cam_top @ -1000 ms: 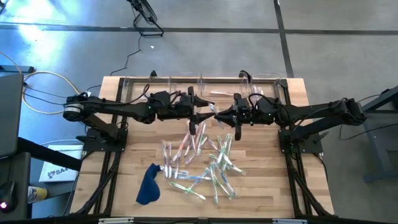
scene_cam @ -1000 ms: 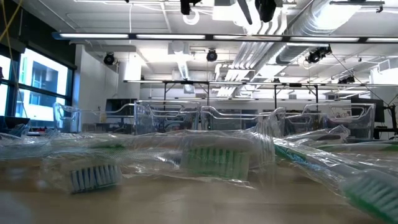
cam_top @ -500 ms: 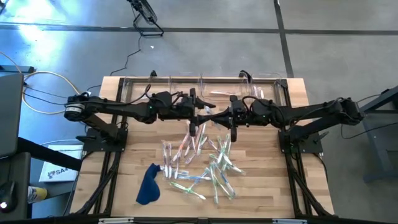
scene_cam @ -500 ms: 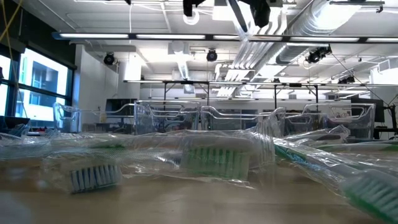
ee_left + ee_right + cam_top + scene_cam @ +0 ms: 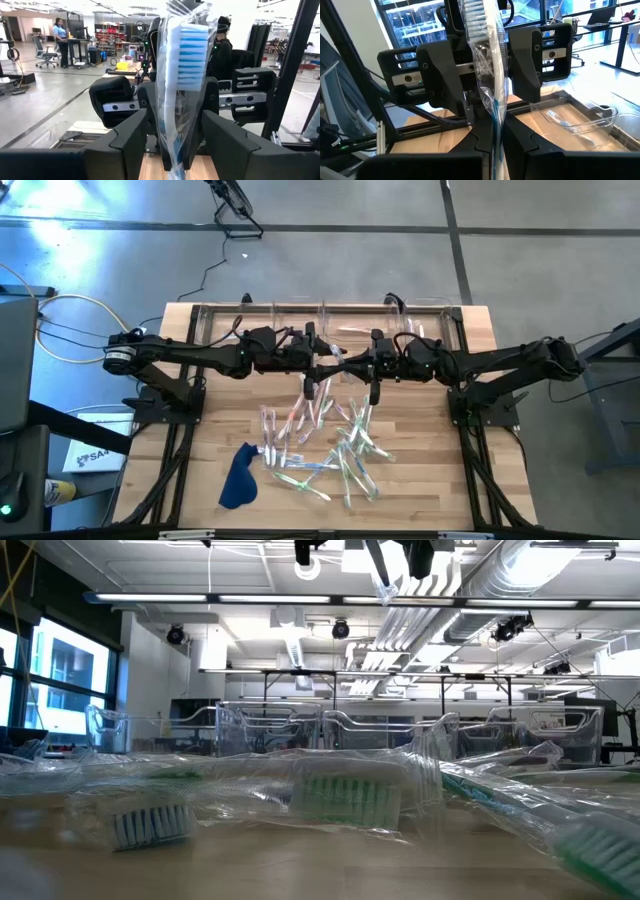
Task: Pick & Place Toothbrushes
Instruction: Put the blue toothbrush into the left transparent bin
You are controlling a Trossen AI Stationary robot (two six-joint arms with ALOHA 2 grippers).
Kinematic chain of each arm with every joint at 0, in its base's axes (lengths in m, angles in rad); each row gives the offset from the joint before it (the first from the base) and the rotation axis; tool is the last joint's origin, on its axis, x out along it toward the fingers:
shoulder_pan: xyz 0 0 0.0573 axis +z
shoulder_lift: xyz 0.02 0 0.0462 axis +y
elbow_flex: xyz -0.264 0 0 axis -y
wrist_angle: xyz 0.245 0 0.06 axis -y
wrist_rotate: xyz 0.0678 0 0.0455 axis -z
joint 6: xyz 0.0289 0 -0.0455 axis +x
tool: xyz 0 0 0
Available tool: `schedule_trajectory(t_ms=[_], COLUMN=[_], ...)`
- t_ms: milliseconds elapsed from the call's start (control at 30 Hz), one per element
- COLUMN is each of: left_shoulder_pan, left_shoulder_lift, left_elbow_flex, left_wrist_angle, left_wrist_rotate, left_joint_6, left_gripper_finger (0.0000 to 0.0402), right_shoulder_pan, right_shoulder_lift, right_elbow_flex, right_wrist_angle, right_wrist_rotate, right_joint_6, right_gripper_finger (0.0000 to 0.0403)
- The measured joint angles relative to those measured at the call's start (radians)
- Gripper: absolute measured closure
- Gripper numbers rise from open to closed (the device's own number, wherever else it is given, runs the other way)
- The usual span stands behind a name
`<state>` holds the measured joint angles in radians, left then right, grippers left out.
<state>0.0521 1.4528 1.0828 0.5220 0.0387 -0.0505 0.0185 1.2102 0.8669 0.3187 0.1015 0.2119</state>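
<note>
Your two arms meet nose to nose above the middle of the table (image 5: 215,410), just in front of the row of clear bins (image 5: 300,315) along the far edge. The right gripper (image 5: 496,135) is clamped tight on a wrapped toothbrush (image 5: 487,60) — you can see its fingers pressed together around the handle, with the bristled head standing up in its glossy wrapper. The left gripper (image 5: 172,137) faces it with its fingers spread on either side of that same toothbrush (the blue-and-white bristles fill the middle of the left wrist view), and there is a visible gap between each finger and the wrapper, so it is not gripping anything.

Look down from the high view and you find the rest of the toothbrushes (image 5: 335,445) lying in a loose, crisscrossed heap on the wood, nearer the front than the grippers. A dark blue cloth (image 5: 238,476) sits crumpled just to the left of that heap — apart from it, not covering any. One bin in the right wrist view holds a wrapped piece already.
</note>
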Motion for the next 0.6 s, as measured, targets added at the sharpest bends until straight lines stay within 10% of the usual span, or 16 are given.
schedule_trajectory(t_ms=[600], left_shoulder_pan=[0.000], left_shoulder_lift=[0.000], left_elbow_flex=[0.000], left_wrist_angle=[0.007], left_wrist_rotate=[-0.004], left_joint_6=[-0.022], left_gripper_finger=[0.0389], right_shoulder_pan=[0.000], right_shoulder_lift=[0.000], right_elbow_flex=[0.000], right_wrist_angle=[0.000], right_wrist_rotate=[-0.004], right_joint_6=[-0.023], right_gripper_finger=[0.0388])
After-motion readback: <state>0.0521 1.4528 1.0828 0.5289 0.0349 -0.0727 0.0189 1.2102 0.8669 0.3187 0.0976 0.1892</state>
